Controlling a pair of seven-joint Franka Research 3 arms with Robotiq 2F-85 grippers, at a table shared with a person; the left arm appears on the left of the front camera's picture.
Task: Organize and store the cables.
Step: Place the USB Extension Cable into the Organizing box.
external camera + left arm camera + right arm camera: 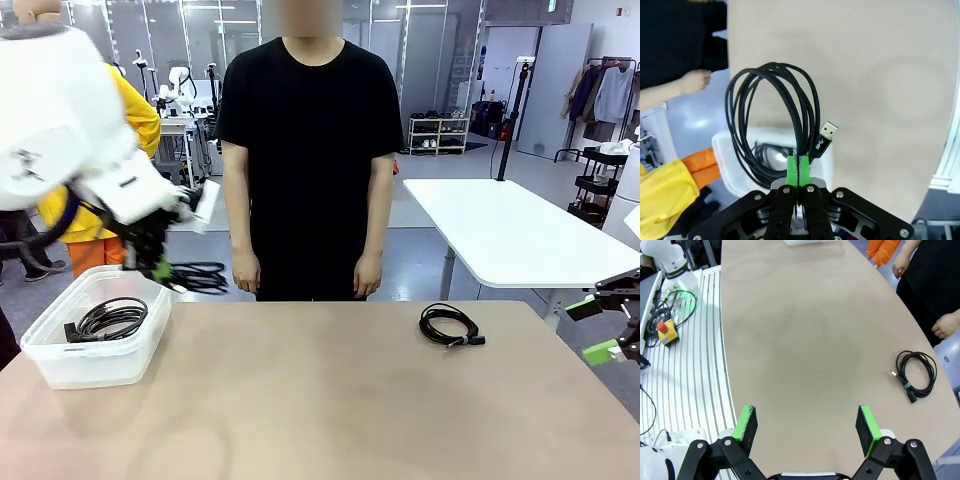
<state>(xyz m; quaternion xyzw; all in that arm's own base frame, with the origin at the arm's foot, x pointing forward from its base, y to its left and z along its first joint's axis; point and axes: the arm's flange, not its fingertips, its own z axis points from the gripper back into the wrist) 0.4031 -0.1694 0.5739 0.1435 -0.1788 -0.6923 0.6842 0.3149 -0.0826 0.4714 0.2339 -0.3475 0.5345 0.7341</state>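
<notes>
Over the bin [60,372], left gripper [798,165] pinches a light, floppy coil [807,120] by its bunched strands; right gripper [807,422] gapes, spare coil [423,324] likely best grabbed likewise.

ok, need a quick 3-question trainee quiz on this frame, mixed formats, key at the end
1. True or false: the right gripper is shut.
2. What is the left gripper shut on? A) a coiled black cable with a USB plug; B) the bin's rim; C) nothing.
3. How many cables lie inside the clear bin?
Key: 1 false, its jaws stand open and empty. 2 A. 3 one coil.
</notes>
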